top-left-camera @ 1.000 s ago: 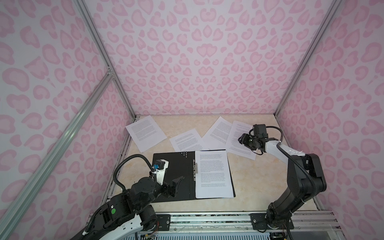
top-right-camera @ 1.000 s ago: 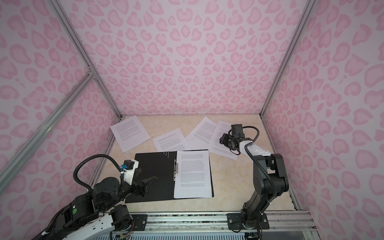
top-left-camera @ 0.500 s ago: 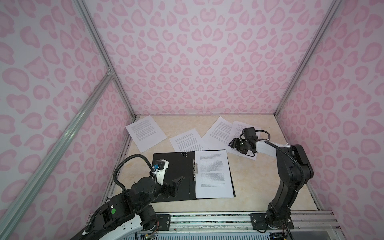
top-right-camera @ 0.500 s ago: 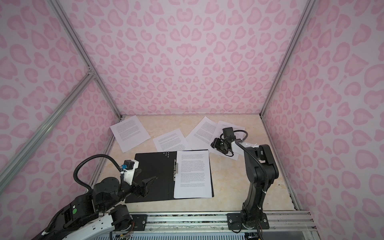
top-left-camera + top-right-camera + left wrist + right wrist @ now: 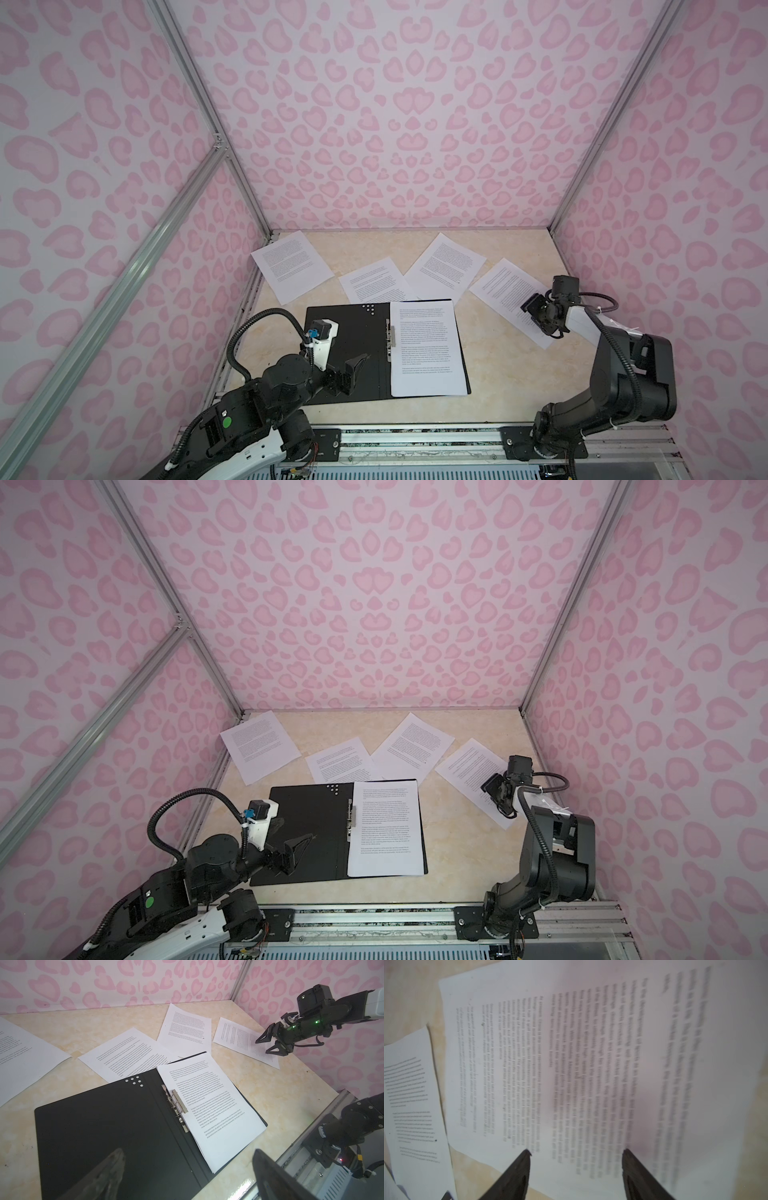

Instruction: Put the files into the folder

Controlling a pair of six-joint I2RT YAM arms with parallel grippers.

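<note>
The folder (image 5: 345, 353) (image 5: 307, 833) (image 5: 104, 1136) lies open with its black inside up and a metal clip (image 5: 176, 1107) at the spine. One printed file (image 5: 428, 349) (image 5: 212, 1109) rests on its right half. Several more files lie loose behind it: far left (image 5: 291, 266), middle (image 5: 378, 282), further back (image 5: 446, 262), and rightmost (image 5: 507, 291) (image 5: 591, 1053). My right gripper (image 5: 532, 318) (image 5: 494, 798) (image 5: 261, 1047) (image 5: 576, 1152) is open just above the rightmost file, fingertips apart over its text. My left gripper (image 5: 353, 370) (image 5: 188, 1151) hovers wide open over the folder's near left half, holding nothing.
Pink patterned walls close in the beige table (image 5: 498, 374) on three sides. An aluminium rail (image 5: 415, 440) carrying both arm bases runs along the near edge. Bare tabletop shows right of the folder and at the back centre.
My right gripper has drawn back to the right and nearer along the rightmost file, its jaws spreading wider; that file seems to have slid slightly right. The left arm has not moved.
</note>
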